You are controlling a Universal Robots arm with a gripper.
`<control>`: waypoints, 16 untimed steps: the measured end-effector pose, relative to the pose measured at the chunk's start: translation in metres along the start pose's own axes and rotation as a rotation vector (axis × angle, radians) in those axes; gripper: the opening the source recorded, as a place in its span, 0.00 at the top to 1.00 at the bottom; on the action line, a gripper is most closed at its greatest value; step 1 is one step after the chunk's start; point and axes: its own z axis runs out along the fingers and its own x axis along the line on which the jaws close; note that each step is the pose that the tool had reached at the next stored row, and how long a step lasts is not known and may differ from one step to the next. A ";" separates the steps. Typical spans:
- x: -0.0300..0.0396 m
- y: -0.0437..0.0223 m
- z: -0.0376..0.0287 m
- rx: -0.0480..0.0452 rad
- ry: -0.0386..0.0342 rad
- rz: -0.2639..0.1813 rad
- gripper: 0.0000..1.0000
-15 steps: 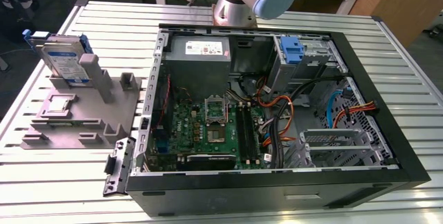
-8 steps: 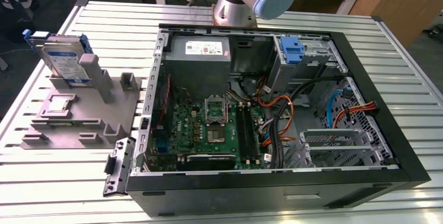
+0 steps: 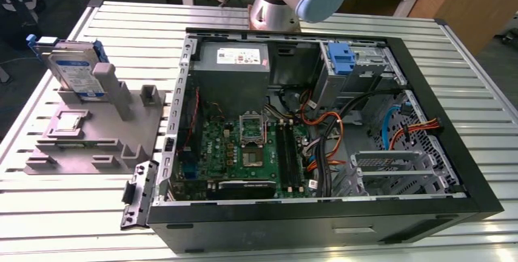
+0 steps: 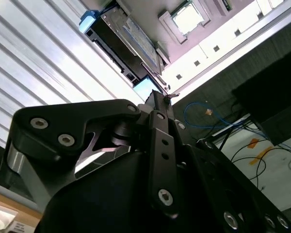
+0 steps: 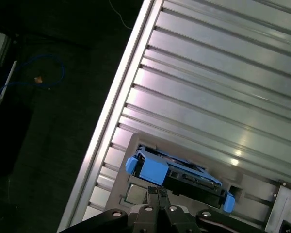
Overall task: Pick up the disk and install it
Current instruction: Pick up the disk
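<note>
On the exterior view's left, the grey stand (image 3: 89,137) sits on the slatted worktop (image 3: 57,207). The disk (image 3: 71,71) stands on edge in it, leaning a little, with its label face showing. Its blue carrier frame (image 3: 36,40) caps the upper corners. A tall post (image 3: 109,89) of the stand rises just beside the disk, on the side toward the computer case.

In both wrist views the tool (image 5: 155,191) hangs clear of the disk and points at its upper edge. Its fingers are pressed together and hold nothing.

I judge the step in hand to be the approach for the pick-up. To do it well, the fingers need to spread wider than the disk's thin dimension before they reach it. The pads should land on the flat metal faces, since the blue carrier frame looks likely to flex. A grip centred along the upper edge should keep the disk from swinging, and the fingers should stay off the post. The lift should follow the lean of the slot rather than pull sideways, or the disk may bind in the stand.

Further right lies the open computer case (image 3: 477,183), well apart from the disk. A blue-trimmed drive bay (image 3: 344,62) sits near its far corner, and loose cables (image 3: 324,116) run just beside it. The disk is not yet installed.
</note>
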 end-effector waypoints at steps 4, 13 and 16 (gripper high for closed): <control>0.0000 0.0000 0.0000 0.0001 0.0004 -0.009 0.90; 0.0000 0.0000 0.0000 0.0002 0.0004 -0.010 0.90; 0.0000 0.0000 0.0001 0.0003 0.0005 -0.014 0.90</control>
